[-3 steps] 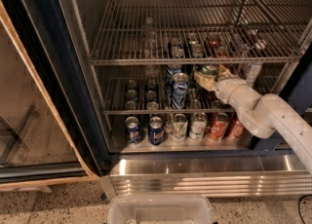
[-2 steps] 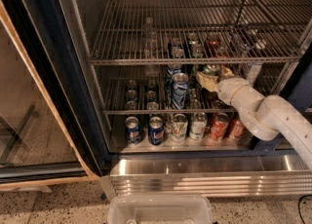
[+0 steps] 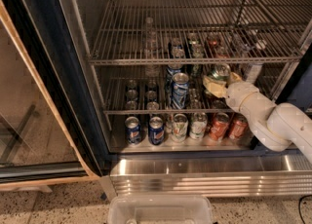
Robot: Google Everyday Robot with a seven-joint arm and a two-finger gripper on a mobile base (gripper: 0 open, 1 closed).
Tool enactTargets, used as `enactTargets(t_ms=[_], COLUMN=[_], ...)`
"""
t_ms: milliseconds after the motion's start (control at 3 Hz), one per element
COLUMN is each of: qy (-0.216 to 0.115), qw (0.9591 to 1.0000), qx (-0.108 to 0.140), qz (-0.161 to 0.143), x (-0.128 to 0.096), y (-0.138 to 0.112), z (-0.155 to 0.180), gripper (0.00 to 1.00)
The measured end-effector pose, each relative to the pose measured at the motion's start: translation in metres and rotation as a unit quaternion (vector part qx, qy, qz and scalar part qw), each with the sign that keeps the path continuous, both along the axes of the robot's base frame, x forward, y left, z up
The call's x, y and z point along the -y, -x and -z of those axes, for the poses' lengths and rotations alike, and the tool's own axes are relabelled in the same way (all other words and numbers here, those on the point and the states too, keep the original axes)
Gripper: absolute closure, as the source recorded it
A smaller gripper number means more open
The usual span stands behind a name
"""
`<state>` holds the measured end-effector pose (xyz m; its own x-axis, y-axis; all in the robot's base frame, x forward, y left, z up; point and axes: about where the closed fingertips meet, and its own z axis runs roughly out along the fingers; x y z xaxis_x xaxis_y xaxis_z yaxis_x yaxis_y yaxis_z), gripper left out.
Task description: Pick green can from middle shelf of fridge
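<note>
From lower right, white arm (image 3: 273,121) up-left, end effector (image 3: 217,84) right of centre

Single camera view, set high in front of the open fridge (image 3: 73,96), tilted down and facing into it at close range. Wire racks fill the far field, and the steel base lies near. The gripper (image 3: 217,85) enters from the right, above the middle shelf (image 3: 146,112).

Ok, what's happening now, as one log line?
gripper: inside fridge, at green can; green can: right side of middle shelf; arm: enters from right
</note>
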<state>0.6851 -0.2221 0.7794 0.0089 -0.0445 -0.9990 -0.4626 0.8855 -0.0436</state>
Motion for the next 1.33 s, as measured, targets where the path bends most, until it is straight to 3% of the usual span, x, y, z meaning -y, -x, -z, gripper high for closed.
enactTargets(t_ms=[667, 1333], qy=[0.004, -0.012], qw=[0.9999, 0.9995], qx=[-0.009, -0.027], qz=[-0.009, -0.006], x=[-0.007, -0.015], y=[0.008, 0.062], z=[-0.001, -0.004], gripper=[1.0, 1.0])
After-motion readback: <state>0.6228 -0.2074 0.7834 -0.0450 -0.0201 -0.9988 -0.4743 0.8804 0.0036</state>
